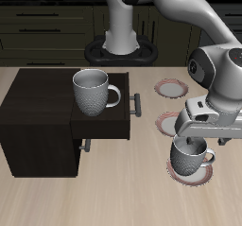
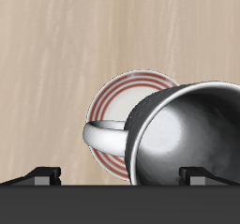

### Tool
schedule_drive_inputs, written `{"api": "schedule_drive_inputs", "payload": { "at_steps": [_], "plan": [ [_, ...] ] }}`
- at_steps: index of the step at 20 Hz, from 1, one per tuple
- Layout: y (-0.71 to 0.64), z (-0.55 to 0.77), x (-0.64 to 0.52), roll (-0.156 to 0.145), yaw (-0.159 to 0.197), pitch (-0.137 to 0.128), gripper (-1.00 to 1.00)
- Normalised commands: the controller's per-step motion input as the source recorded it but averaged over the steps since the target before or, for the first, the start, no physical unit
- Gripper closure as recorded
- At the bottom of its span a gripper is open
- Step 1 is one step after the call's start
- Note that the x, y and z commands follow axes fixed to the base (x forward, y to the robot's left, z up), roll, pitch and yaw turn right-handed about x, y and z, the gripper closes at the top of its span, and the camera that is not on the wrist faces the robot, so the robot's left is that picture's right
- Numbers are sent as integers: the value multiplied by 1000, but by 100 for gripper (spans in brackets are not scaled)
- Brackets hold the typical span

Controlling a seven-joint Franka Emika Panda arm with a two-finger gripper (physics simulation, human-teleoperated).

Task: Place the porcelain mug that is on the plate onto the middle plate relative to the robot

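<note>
The porcelain mug [image 1: 190, 155] stands upright on the plate [image 1: 194, 172] nearest the table's front edge. My gripper [image 1: 194, 141] hangs just above the mug's rim, open, with nothing held. In the wrist view the mug [image 2: 183, 134] fills much of the frame, its handle pointing sideways over the plate [image 2: 117, 101]. The gripper [image 2: 120, 177] shows only its two fingertips [image 2: 42, 176], set wide apart, one beyond the handle and one over the mug's hollow. The middle plate [image 1: 167, 124] lies bare just behind, partly hidden by the gripper.
A third plate [image 1: 171, 85] lies farther back. A dark wooden cabinet [image 1: 43, 126] with a pulled-out drawer stands beside the plates, with a larger look-alike mug [image 1: 92, 90] in the drawer.
</note>
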Motion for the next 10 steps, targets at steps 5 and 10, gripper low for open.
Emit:
{"api": "schedule_drive_inputs", "payload": {
  "at_steps": [5, 10],
  "plan": [
    [-30, -575, -167, 26, 0, 77, 100],
    [-48, -86, -82, 24, -20, 16, 100]
  ]
}}
